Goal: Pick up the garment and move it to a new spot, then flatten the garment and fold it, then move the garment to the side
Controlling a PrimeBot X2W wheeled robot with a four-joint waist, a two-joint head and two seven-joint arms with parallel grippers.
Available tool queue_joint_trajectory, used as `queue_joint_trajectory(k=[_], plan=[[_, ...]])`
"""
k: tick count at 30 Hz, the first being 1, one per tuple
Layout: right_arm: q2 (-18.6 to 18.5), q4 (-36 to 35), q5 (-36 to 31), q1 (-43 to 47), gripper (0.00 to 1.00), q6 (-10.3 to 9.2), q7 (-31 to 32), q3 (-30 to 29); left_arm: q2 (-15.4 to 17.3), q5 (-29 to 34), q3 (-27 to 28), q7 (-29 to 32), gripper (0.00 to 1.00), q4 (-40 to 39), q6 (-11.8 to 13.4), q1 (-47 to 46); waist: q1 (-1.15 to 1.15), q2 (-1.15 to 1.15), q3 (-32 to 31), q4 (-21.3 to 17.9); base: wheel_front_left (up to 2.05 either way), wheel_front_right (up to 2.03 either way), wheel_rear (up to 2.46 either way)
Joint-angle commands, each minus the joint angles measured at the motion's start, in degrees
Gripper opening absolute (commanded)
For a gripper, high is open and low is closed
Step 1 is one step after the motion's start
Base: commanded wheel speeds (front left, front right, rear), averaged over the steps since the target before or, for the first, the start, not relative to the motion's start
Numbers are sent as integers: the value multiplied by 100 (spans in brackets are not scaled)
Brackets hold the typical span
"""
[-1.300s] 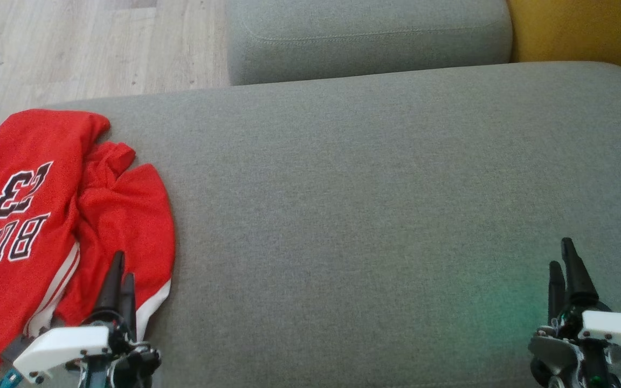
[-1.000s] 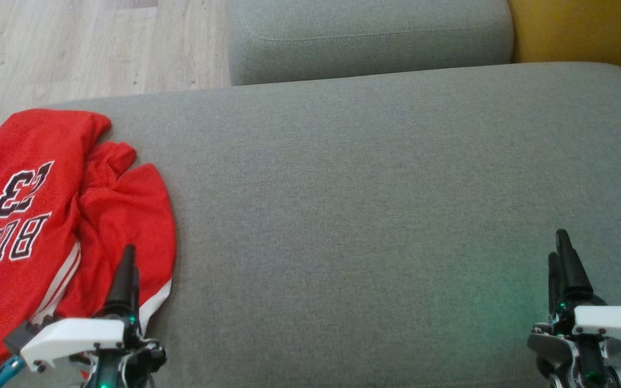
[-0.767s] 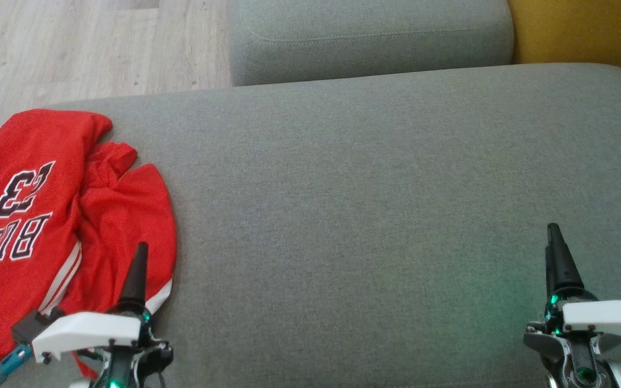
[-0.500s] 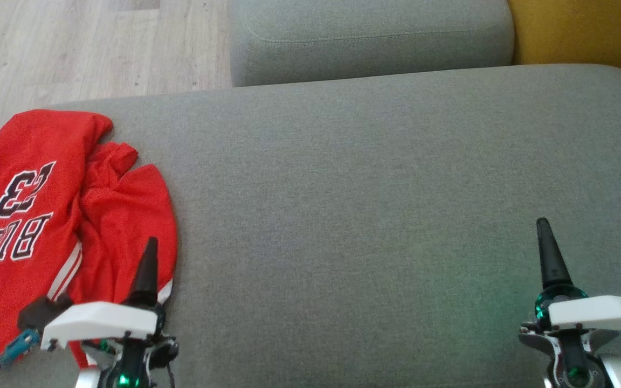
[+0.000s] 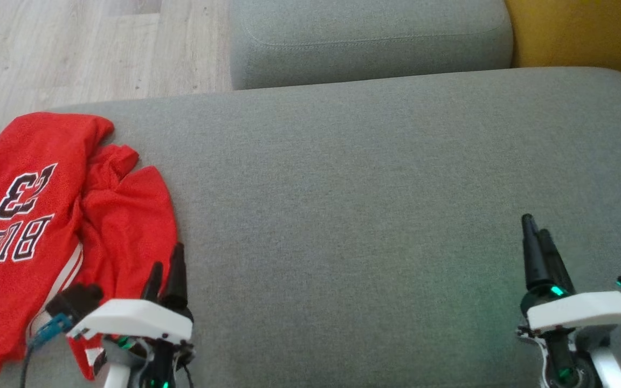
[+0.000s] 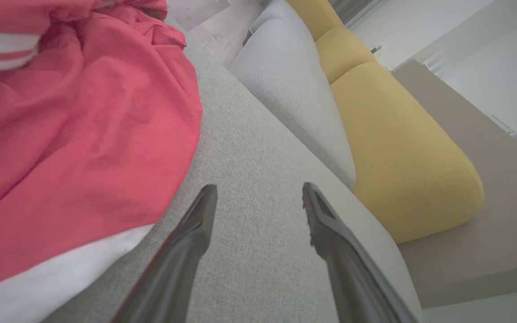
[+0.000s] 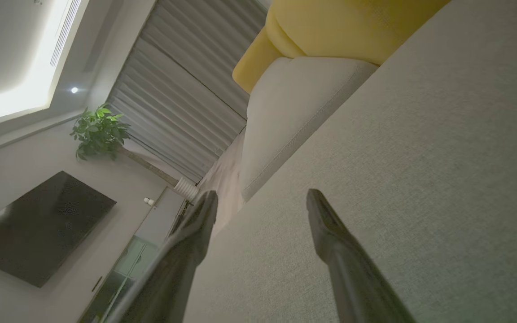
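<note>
Both jaw pairs spread, empty: left gripper [image 5: 167,260], just beside the red basketball jersey [image 5: 46,215], should pinch a thick fold; right gripper [image 5: 534,226] sits well apart from it.

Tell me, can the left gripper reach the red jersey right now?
Probably yes. The left gripper is open just beside the edge of the red jersey, over bare grey cushion, and nothing lies between them.

Red mesh-knit garment [image 5: 46,215], matt grey woven cushion [image 5: 370,188], pale wood-grain floor [image 5: 73,48]
</note>
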Motion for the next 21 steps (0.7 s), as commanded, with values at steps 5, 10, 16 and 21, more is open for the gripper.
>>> queue_joint_trajectory(k=[5,10,16,21], plan=[[-148,-253,-506,-310,100,-2,-158,247,78,479,-45,-160,100,-153,175,-471,0,0,-8,12,0,0,0],[-203,-238,-837,-331,100,-2,-242,377,79,800,-132,-244,100,-180,277,-520,0,0,-20,28,0,0,0],[-220,-281,-1163,-345,100,-3,-327,424,81,1128,-201,-327,100,-204,371,-552,0,0,-28,32,0,0,0],[-238,-329,-1494,-350,100,-3,-412,477,82,1458,-281,-411,100,-234,457,-587,0,0,-35,34,0,0,0]])
